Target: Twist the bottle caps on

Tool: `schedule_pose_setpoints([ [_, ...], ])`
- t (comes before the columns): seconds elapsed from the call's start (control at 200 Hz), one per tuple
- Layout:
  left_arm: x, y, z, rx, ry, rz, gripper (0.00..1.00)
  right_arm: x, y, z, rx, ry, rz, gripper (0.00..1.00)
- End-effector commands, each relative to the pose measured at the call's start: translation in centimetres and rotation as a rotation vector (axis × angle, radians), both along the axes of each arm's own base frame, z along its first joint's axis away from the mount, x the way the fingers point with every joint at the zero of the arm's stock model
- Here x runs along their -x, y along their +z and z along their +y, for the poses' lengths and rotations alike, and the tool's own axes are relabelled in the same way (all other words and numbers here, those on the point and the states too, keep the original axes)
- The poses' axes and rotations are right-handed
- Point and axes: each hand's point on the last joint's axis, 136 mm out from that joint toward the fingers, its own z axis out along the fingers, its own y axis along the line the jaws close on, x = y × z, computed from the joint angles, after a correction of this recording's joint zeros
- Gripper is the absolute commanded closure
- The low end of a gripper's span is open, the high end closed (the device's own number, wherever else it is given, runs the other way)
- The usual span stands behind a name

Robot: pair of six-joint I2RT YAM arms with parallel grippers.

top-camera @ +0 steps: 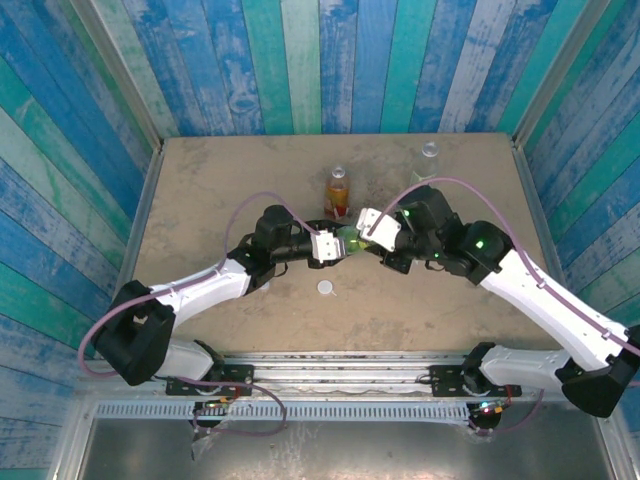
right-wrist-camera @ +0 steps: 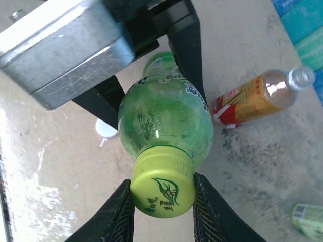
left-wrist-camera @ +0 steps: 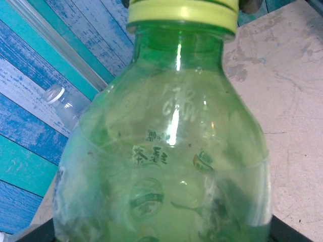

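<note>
Pinching the yellow-green cap (right-wrist-camera: 162, 190) with the right gripper (right-wrist-camera: 162, 214), atop the green bottle (right-wrist-camera: 164, 121) (body clamped in the left gripper (top-camera: 337, 246)) at mid-table, near the amber bottle (top-camera: 339, 195) and a loose white cap (top-camera: 326, 288).

Translucent green plastic bottle (left-wrist-camera: 166, 166) bears a yellow-green round screw cap (left-wrist-camera: 181, 12); white-capped clear plastic bottle (left-wrist-camera: 63, 103) sits behind.

loose cap (top-camera: 326, 288) before bottle (top-camera: 349, 239), second bottle (top-camera: 338, 196) behind

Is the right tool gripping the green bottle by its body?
No, the right tool pinches the yellow-green cap atop the green bottle.
</note>
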Motion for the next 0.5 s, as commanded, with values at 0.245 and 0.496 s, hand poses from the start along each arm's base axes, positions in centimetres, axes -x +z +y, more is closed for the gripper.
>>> schedule_pose_setpoints([
  [0.245,0.0,1.5,-0.1,0.034,-0.01,-0.059,0.43,0.9,0.5,-0.6,-0.043,0.039,-0.05,0.64],
  [0.496,-0.3,3.7,1.3,0.268,-0.029,0.005,0.43,0.8,4.9,-0.9,-0.228,0.02,-0.157,0.3],
])
